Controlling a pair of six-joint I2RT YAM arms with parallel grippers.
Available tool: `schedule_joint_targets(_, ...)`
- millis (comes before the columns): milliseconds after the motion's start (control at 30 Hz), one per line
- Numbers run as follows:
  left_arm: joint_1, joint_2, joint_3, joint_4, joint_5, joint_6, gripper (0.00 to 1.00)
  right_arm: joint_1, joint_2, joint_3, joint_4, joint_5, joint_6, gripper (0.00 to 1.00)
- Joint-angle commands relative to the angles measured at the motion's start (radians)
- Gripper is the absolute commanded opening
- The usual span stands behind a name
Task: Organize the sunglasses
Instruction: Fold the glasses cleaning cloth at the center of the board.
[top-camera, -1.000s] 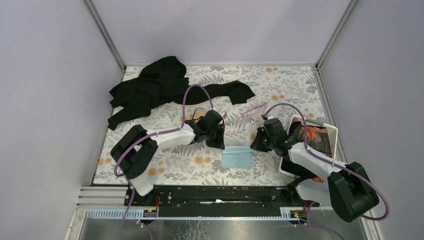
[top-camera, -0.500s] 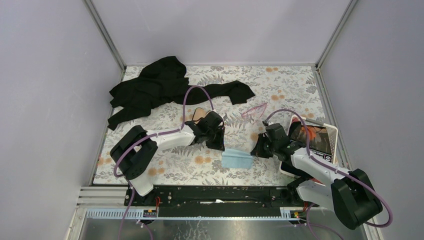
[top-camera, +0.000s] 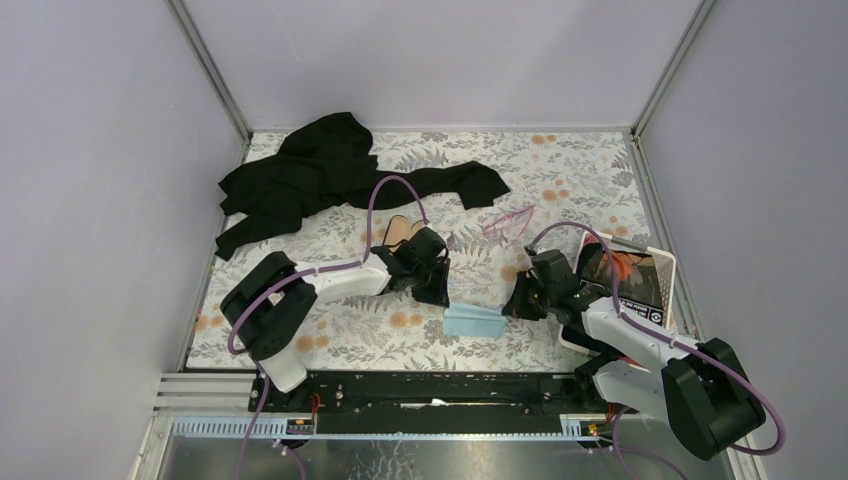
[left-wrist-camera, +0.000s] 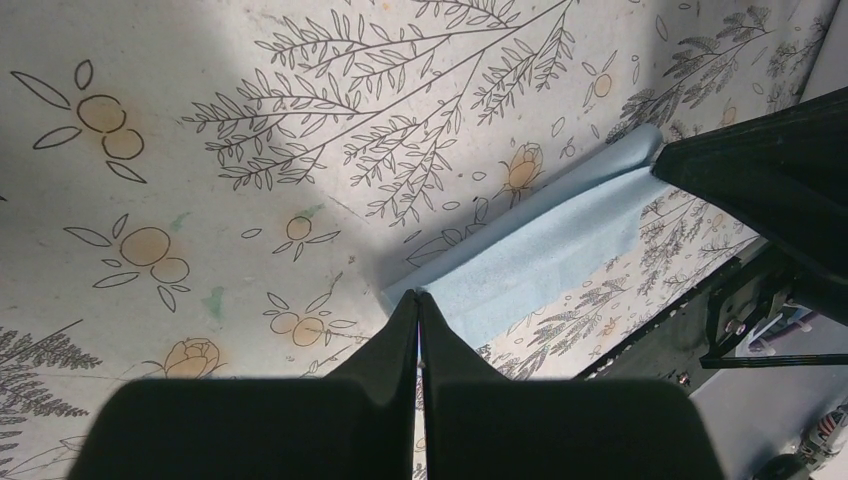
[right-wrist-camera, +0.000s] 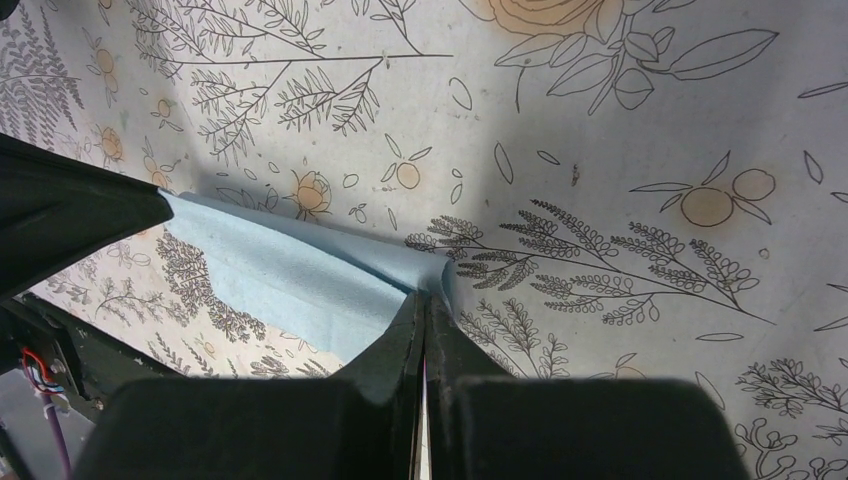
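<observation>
The light blue cloth (top-camera: 472, 320) lies on the floral table between the two arms, folded over on itself; it also shows in the left wrist view (left-wrist-camera: 540, 260) and the right wrist view (right-wrist-camera: 300, 280). My left gripper (top-camera: 443, 303) is shut on the cloth's left corner (left-wrist-camera: 418, 296). My right gripper (top-camera: 507, 307) is shut on its right corner (right-wrist-camera: 428, 292). The pink sunglasses (top-camera: 509, 221) lie on the table behind the right arm, apart from both grippers. The black oval case (top-camera: 400, 235) with tan lining sits behind the left gripper, mostly hidden by it.
A black garment (top-camera: 330, 175) sprawls across the back left of the table. A white tray (top-camera: 662, 262) with dark contents and something orange stands at the right. The black base rail (top-camera: 440, 390) runs along the near edge.
Both grippers moved toward the near edge with the cloth's corners. The cloth went from lying flat and square to a narrower folded strip.
</observation>
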Motion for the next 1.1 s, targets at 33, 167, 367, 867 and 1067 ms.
schedule_joint_targets(33, -0.001, -0.014, -0.014, 0.033, -0.012, 0.0, 0.0, 0.006, -0.003, -0.006, -0.018, -0.014, -0.01, 0.0)
schedule_joint_targets(167, -0.001, -0.011, -0.016, 0.033, -0.012, 0.0, 0.0, 0.007, 0.003, -0.008, -0.013, -0.025, -0.009, 0.0)
schedule_joint_targets(367, -0.004, -0.027, -0.035, 0.02, 0.003, 0.004, 0.25, 0.008, 0.005, -0.008, -0.023, -0.042, -0.004, 0.39)
schedule_joint_targets(867, -0.006, -0.034, 0.085, -0.006, 0.029, -0.016, 0.31, 0.014, 0.033, 0.082, 0.029, -0.068, 0.024, 0.31)
schedule_joint_targets(1067, -0.006, -0.014, 0.108, -0.017, 0.018, -0.021, 0.3, 0.063, 0.094, 0.078, 0.073, -0.125, 0.025, 0.28)
